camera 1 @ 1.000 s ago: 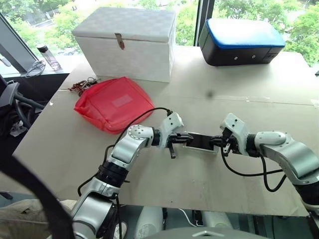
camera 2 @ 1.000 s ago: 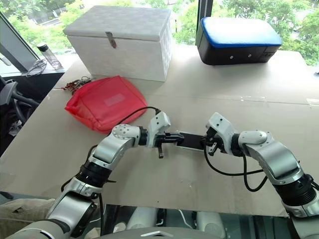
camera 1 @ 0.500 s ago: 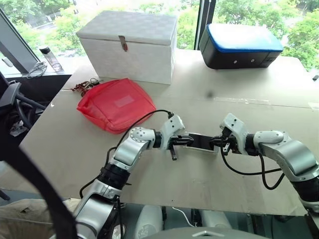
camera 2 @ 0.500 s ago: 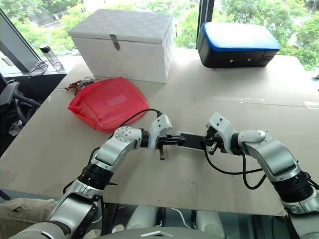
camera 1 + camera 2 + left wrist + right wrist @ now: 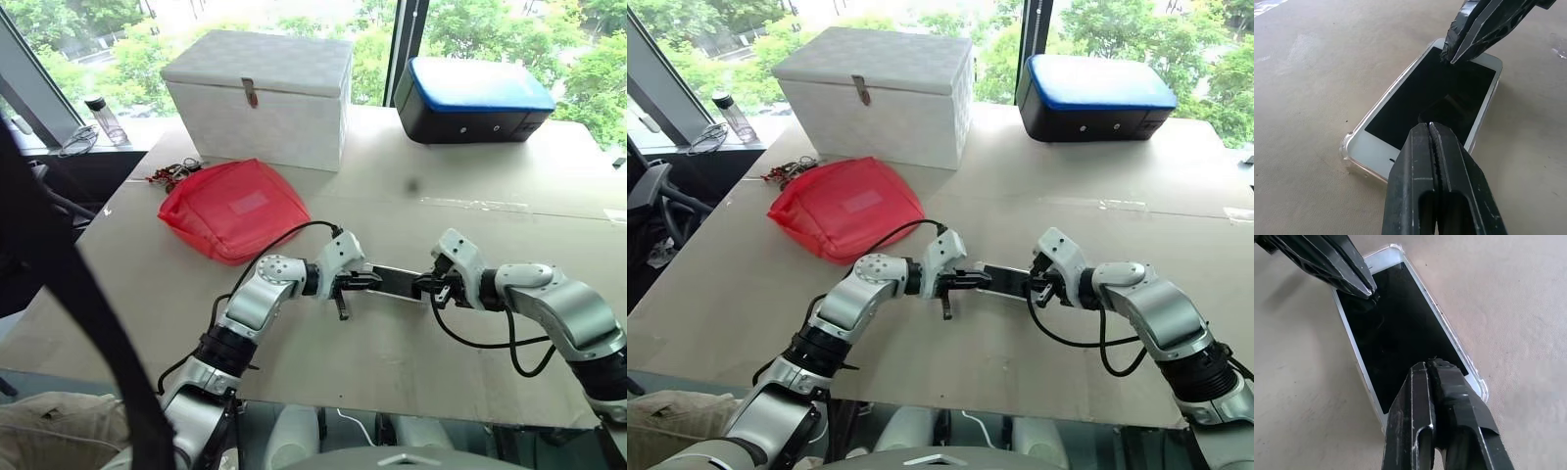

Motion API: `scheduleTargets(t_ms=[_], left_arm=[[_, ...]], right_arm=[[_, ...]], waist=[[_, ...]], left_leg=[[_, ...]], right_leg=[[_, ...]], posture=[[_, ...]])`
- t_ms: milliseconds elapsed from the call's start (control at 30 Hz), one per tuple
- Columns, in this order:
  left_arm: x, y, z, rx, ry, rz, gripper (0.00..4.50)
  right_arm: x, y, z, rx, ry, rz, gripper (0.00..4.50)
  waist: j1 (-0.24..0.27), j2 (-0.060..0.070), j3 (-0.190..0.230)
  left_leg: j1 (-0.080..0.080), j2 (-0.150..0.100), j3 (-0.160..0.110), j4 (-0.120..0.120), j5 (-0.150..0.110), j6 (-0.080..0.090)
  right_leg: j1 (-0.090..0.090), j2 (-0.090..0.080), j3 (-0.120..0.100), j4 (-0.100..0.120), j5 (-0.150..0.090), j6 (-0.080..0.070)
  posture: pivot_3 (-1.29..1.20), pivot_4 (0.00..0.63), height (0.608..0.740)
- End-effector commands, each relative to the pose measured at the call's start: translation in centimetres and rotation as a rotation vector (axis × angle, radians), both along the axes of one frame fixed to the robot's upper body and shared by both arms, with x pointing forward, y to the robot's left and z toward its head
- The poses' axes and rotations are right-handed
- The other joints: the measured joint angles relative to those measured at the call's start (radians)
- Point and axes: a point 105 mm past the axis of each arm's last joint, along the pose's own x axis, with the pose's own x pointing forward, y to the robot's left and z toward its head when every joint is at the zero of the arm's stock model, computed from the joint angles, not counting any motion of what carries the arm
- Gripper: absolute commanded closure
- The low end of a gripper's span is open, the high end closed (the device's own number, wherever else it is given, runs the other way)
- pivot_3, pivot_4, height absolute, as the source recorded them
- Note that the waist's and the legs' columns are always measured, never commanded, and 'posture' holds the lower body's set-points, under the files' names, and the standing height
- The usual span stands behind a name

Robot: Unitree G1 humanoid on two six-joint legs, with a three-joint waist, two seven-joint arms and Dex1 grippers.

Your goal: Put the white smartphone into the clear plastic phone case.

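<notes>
The left gripper (image 5: 1431, 128) has its two black fingers pressed flat together with nothing between them, and its tip rests on the dark screen of the white phone (image 5: 1415, 103) near one short end. The right gripper (image 5: 1431, 366) is likewise closed tight and empty, its tip down on the screen near the opposite short end, so the two point at each other along the phone's length. The phone lies face up inside the clear case (image 5: 1348, 149), whose rounded transparent corners and low rim show just outside the white bezel; whether it is seated all the way round I cannot tell. Phone and case lie flat on the tan table (image 5: 392, 186), toward its near edge. From the phone, a red pouch (image 5: 231, 206) sits farther back and to the robot's left, a white box (image 5: 260, 93) with a metal clasp stands beyond the pouch, and a black case with a blue top (image 5: 476, 96) lies at the far right.
</notes>
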Motion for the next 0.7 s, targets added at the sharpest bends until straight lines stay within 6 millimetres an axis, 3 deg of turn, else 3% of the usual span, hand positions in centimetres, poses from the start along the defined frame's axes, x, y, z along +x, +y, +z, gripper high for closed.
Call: scheduleTargets(t_ms=[33,333,467,567,700], left_arm=[[-0.3,0.0,-0.7,0.018,0.013,-0.001,4.46],[-0.4,-0.1,-0.8,0.016,0.015,-0.002,4.46],[-0.4,-0.1,-0.8,0.015,0.016,0.000,4.46],[-0.4,0.0,-0.8,0.015,0.018,0.002,4.46],[-0.5,0.0,-0.8,0.014,0.020,0.004,4.46]], right_arm=[[-3.3,-2.2,-6.7,-0.123,0.290,-0.085,4.50],[-3.2,-2.3,-7.2,-0.122,0.281,-0.088,4.50],[-1.7,-0.3,-3.5,0.108,0.117,-0.054,4.50],[-1.1,-0.2,-0.5,0.207,-0.035,-0.032,4.50],[-1.4,-1.0,1.6,0.258,-0.093,-0.039,4.50]], waist=[[0.000,0.000,-0.002],[0.000,0.001,-0.006],[-0.001,0.000,-0.007],[-0.003,0.010,0.000],[-0.001,0.017,0.007]], left_leg=[[0.000,0.000,0.000,-0.002,0.000,0.000],[0.001,0.000,0.000,-0.009,0.000,0.000],[0.001,0.000,0.000,-0.011,0.000,0.000],[-0.003,-0.001,0.000,-0.012,0.000,0.000],[-0.010,-0.001,0.001,-0.014,0.000,0.000]], right_leg=[[0.000,-0.001,0.000,-0.001,0.000,0.000],[0.000,-0.004,0.000,-0.005,-0.001,-0.001],[0.000,-0.004,-0.001,-0.007,-0.001,-0.002],[-0.001,-0.005,-0.002,-0.009,-0.001,-0.002],[-0.008,-0.005,-0.003,-0.009,0.000,0.000]], posture=[[0.00,0.150,0.740],[0.00,0.150,0.740],[0.00,0.150,0.740],[0.00,0.150,0.740],[0.00,0.150,0.740]])
